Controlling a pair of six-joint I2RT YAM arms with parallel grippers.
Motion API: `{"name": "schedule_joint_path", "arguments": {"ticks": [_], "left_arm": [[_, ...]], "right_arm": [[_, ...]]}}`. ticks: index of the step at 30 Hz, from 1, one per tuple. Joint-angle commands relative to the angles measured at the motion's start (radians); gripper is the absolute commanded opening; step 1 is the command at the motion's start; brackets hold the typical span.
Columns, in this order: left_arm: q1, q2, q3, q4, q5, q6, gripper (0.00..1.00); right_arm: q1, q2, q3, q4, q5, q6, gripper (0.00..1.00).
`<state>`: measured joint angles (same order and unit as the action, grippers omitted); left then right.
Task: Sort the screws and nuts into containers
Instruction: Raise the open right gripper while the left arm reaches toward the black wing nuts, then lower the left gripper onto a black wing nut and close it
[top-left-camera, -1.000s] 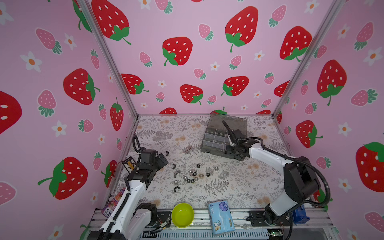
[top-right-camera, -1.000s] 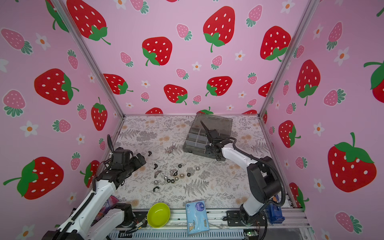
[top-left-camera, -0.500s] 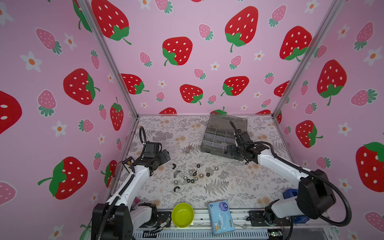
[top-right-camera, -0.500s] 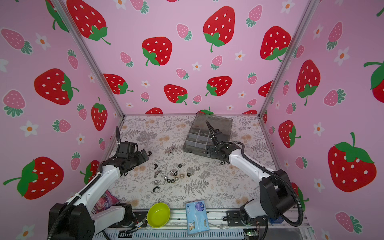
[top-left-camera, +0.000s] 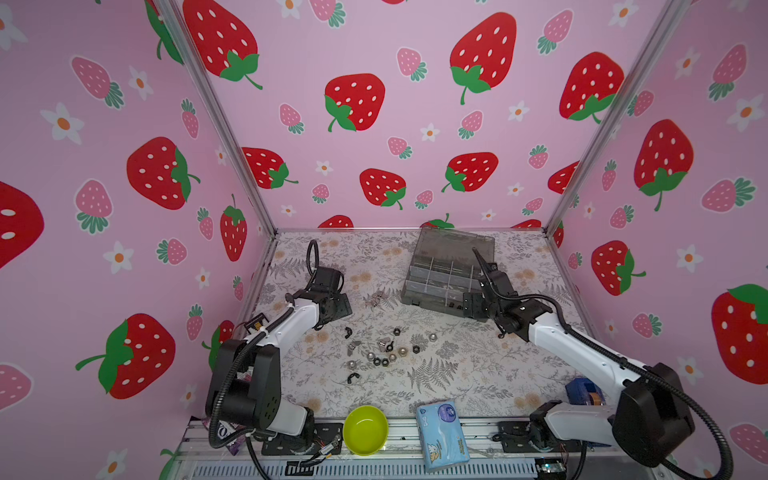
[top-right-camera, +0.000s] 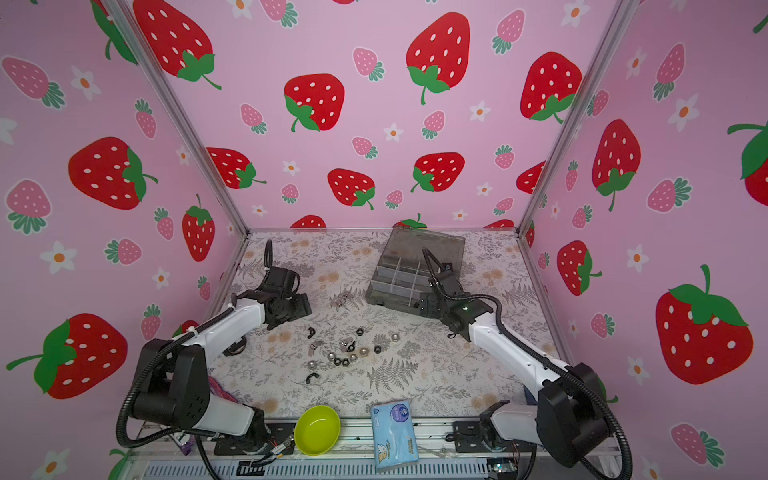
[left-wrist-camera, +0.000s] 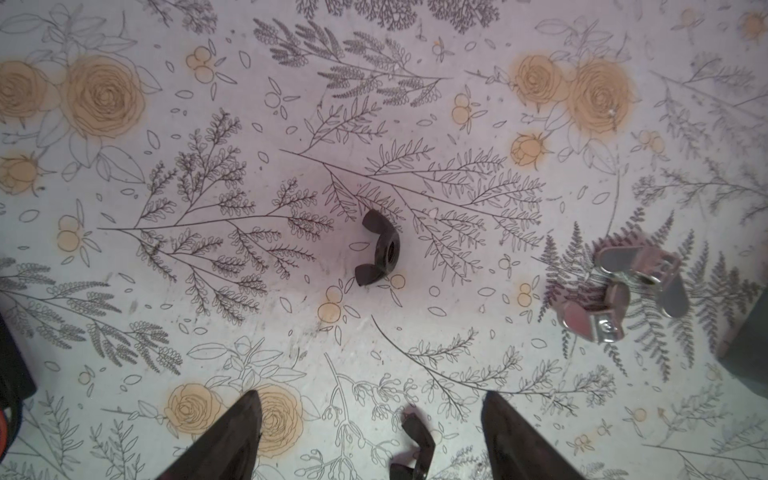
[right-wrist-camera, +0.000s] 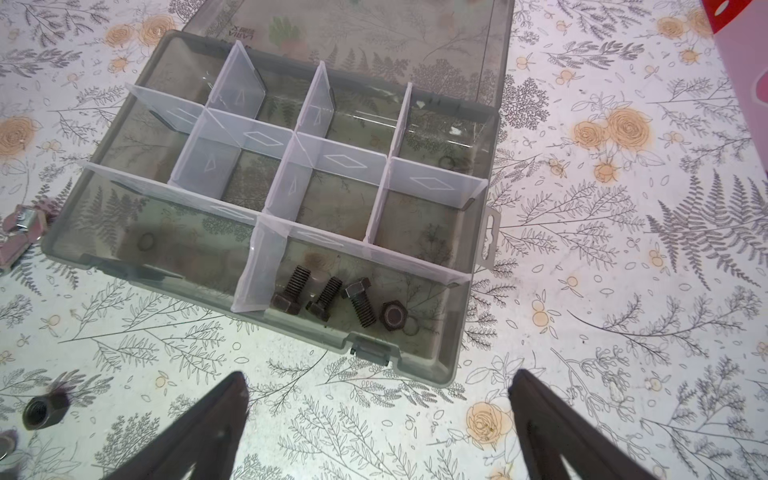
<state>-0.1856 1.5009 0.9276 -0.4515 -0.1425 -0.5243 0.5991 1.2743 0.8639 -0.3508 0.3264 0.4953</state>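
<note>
The floral worktop (top-left-camera: 457, 374) carries the grey organizer box (top-left-camera: 432, 300) at its far right part, with the lid open. The right hand (right-wrist-camera: 382, 436) hovers just before the box's latch wall, fingers spread wide, holding nothing. The left hand (left-wrist-camera: 374, 436) is spread too, over the worktop. A small black piece (left-wrist-camera: 415, 442) lies between its fingers, apart from both. Ahead lies a black wing nut (left-wrist-camera: 378, 249), its long axis across the line between the fingers. In one compartment at the latch wall lie black screws (right-wrist-camera: 326, 297): two point their shanks toward the dividers, one toward the latch wall.
</note>
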Motion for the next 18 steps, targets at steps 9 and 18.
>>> {"name": "schedule_joint_path", "arguments": {"ticks": [9,18], "left_arm": [[-0.004,0.152,0.125,-0.014,-0.027,0.043,0.63],[0.014,0.296,0.251,-0.031,-0.008,0.082,0.51]], "right_arm": [[-0.005,-0.099,-0.096,0.043,0.075,0.138,1.0],[-0.005,-0.049,-0.083,0.009,0.069,0.045,1.0]]}}
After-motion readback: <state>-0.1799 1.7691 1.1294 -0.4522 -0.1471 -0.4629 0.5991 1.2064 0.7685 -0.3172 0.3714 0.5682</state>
